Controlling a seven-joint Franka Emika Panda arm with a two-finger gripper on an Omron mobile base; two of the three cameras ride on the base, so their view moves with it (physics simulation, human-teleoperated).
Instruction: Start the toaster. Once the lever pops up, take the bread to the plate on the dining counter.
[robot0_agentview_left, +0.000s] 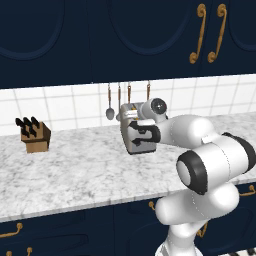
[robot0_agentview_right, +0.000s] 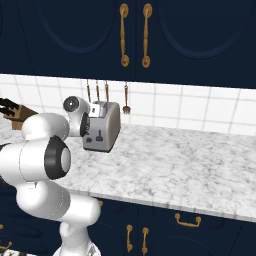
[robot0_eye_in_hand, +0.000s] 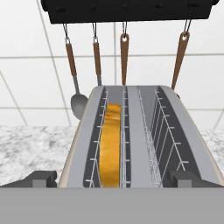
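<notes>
The silver-grey toaster (robot0_agentview_left: 134, 142) (robot0_agentview_right: 106, 127) stands on the marbled kitchen counter (robot0_agentview_left: 75, 170) by the tiled wall. In the hand view its top (robot0_eye_in_hand: 133, 144) shows two slots; the bread (robot0_eye_in_hand: 110, 146), golden-brown on its edge, sits deep in the left one and the right slot is empty. A small dark lever knob (robot0_agentview_right: 100, 135) sits on the narrow face. My gripper (robot0_eye_in_hand: 113, 179) (robot0_agentview_left: 137, 129) hovers at that narrow end just above the top, open, with nothing between its fingers (robot0_eye_in_hand: 41, 178). The plate and the dining counter are out of view.
Several utensils (robot0_eye_in_hand: 124, 57) (robot0_agentview_left: 119, 102) hang from a dark rail on the wall right behind the toaster. A wooden knife block (robot0_agentview_left: 34, 136) stands far to the left. Navy wall cabinets (robot0_agentview_right: 135, 35) hang above, and bare counter (robot0_agentview_right: 190, 165) stretches to the right.
</notes>
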